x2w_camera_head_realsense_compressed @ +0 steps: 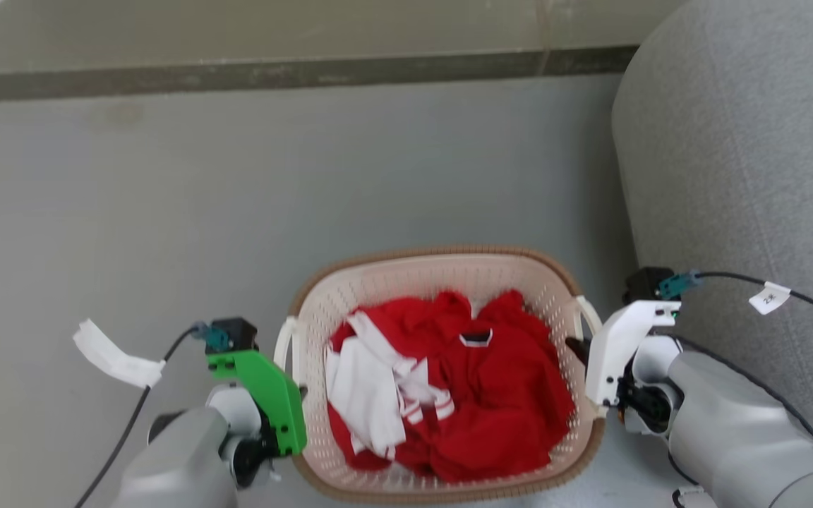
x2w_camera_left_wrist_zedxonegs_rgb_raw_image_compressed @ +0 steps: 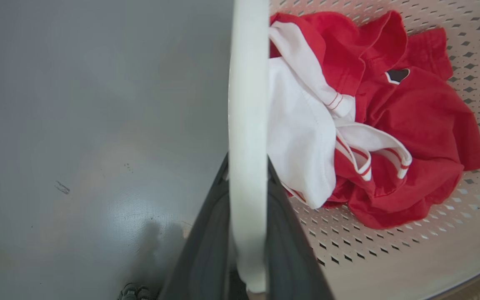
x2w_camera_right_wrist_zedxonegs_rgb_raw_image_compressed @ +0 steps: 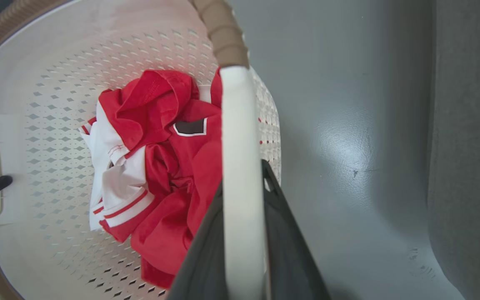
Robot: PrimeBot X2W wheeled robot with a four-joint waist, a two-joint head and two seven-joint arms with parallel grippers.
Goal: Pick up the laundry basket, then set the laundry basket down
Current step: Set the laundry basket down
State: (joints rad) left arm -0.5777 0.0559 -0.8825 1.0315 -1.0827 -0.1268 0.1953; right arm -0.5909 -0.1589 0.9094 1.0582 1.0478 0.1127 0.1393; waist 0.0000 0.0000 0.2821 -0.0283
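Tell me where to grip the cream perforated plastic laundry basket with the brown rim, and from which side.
Grip the cream perforated laundry basket by its white left handle and right handle, one gripper from each outer side. Each loop stands clear of the brown rim, thin enough to fit between two fingers, as the left gripper and right gripper show.

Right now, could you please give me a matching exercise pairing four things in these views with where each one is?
Things:
1. left gripper
2. right gripper
3. red and white clothes
4. grey seat

Places:
A. inside the laundry basket
B. closed around the right handle
C. beside the basket, on the robot's right
D. closed around the left handle

Pairs: 1-D; 2-B; 3-A; 4-C
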